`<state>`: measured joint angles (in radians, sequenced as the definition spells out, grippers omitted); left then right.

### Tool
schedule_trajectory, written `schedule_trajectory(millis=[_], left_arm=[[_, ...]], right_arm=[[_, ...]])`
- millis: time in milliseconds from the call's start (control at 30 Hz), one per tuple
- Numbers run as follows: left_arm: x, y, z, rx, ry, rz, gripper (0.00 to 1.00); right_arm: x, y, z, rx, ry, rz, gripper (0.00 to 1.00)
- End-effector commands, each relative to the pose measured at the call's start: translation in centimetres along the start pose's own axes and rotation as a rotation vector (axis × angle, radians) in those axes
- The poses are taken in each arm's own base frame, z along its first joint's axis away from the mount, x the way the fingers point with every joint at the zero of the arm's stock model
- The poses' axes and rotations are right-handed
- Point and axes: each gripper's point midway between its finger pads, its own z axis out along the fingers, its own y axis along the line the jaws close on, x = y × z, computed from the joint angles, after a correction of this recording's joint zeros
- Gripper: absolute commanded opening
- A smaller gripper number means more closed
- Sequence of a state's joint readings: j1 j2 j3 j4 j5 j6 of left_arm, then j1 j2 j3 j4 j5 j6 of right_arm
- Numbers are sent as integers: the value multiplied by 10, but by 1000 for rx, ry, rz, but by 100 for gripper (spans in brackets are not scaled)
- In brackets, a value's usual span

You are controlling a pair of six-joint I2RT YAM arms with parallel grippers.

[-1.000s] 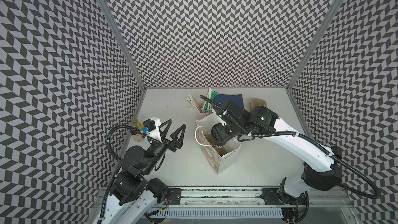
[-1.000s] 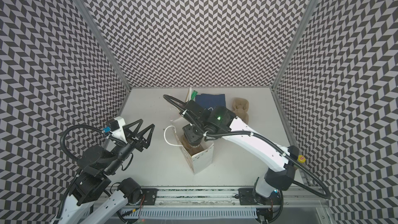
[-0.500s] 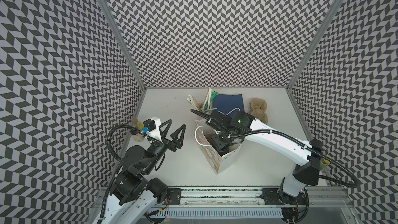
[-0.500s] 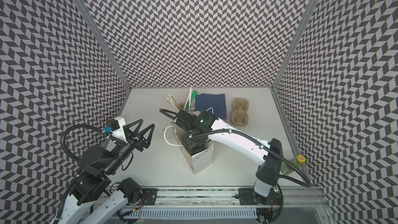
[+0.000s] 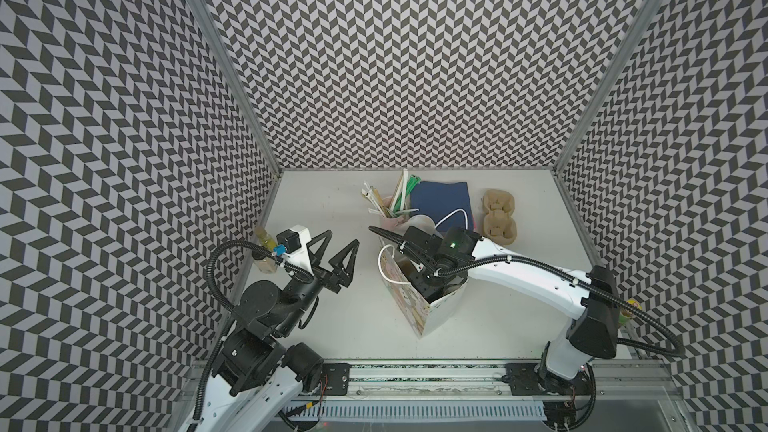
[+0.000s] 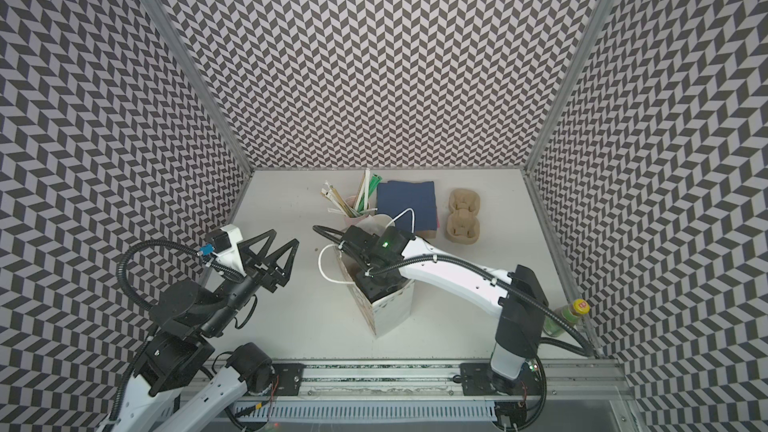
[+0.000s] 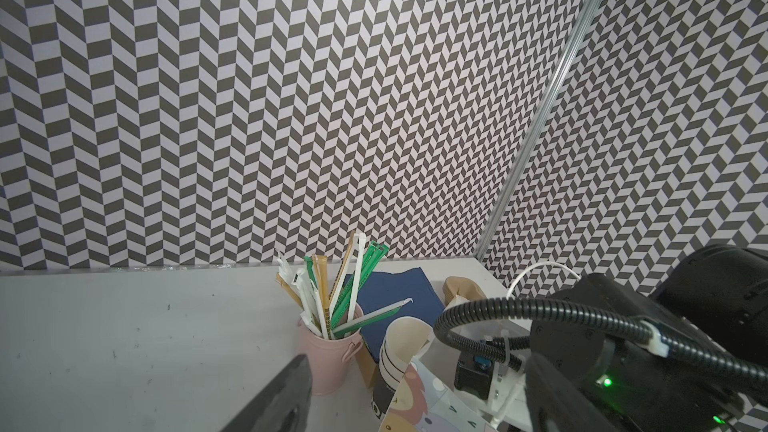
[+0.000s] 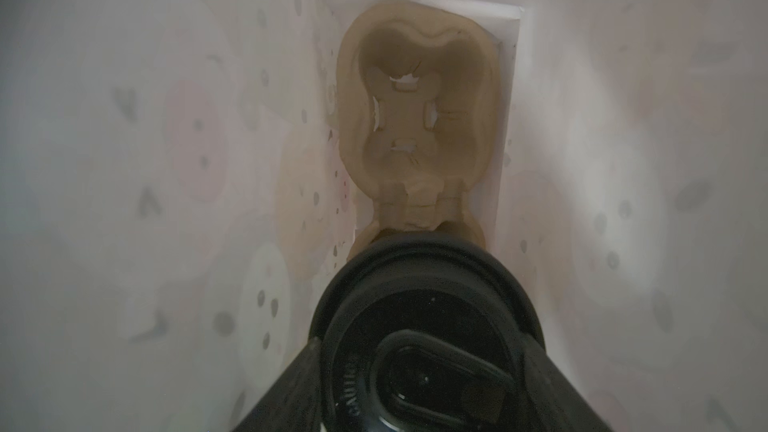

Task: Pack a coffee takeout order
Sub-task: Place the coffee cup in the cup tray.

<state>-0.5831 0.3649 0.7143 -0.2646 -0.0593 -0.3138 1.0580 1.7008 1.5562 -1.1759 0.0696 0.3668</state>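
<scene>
At the left, the left fingers [image 5: 353,247] hang spread wide over the desk [image 5: 332,326], empty. In the middle, the right fingers [image 8: 286,384] reach down inside the printed paper bag [image 5: 436,317]. They are clamped either side of the lidded cup [image 8: 424,284], above the pulp carrier [image 8: 415,97] on the bag's floor. The cup looks light but crushable, so it is best held gently at the stiff rim band. Beyond the bag, to the right, the navy napkin [image 5: 440,201] lies flat and limp, so pinch an edge.

Legible text, two entries. Black lid [image 8: 419,292]: you can read embossed "CAUTIO…" along its rim, the rest cut off. Bottle cap [image 6: 581,306], table's 4 o'clock edge: red mark, illegible.
</scene>
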Motion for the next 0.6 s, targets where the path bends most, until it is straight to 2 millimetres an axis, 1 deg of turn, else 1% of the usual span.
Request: schedule_trajectory(millis=[0,167,567], left_arm=[[7,3,1,-11,21,8,81],[7,3,0,-11,19,9,81],[6,2,-1,-10,17,9,81]], right_arm=[[-4,5,-7,-40,-48,9,60],[-1,2,-2,-33,-50,24,60],[19,-7,24,7,39,34,60]])
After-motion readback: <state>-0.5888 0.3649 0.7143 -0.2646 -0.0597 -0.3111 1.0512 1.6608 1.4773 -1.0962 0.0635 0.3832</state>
